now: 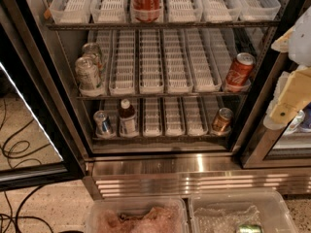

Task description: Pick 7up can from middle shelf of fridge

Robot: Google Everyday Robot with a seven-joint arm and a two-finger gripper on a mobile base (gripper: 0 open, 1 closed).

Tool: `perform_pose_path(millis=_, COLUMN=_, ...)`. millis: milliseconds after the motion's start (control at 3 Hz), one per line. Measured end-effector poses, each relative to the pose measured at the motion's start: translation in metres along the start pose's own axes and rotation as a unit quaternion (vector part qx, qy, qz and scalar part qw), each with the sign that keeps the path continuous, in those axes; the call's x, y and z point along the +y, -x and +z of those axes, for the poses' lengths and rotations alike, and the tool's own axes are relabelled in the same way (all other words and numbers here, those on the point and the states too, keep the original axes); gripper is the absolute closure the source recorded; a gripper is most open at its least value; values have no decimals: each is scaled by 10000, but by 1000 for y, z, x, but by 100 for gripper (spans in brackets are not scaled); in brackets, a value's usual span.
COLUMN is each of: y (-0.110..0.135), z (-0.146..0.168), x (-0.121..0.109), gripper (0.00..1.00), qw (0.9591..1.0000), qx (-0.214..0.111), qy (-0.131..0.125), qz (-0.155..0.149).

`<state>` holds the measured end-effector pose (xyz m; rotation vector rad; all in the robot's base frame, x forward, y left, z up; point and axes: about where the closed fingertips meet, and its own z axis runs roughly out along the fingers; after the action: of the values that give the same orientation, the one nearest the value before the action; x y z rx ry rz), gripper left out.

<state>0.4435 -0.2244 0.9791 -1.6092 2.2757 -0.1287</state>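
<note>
Two pale silvery-green 7up cans stand one behind the other in the leftmost lane of the middle shelf (160, 95), the front one (88, 74) and the rear one (92, 51). The fridge (194, 171) stands open before me with three tray-lined shelves. My gripper (279, 79) is at the right edge of the view, in front of the fridge's right door frame and far to the right of the 7up cans. It is open and empty, with one cream finger above the other.
A red cola can (239, 71) stands at the right end of the middle shelf, another (146, 1) on the top shelf. The bottom shelf holds a blue-silver can (102, 123), a brown bottle (127, 118) and a copper can (222, 120). Two clear bins (136, 217) sit below. Cables (19, 149) lie on the floor at left.
</note>
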Motion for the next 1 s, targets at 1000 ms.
perform_pose_path(millis=1000, y=-6, z=26, x=-30, gripper=0, qw=9838, qx=298, qy=-903, qz=1517)
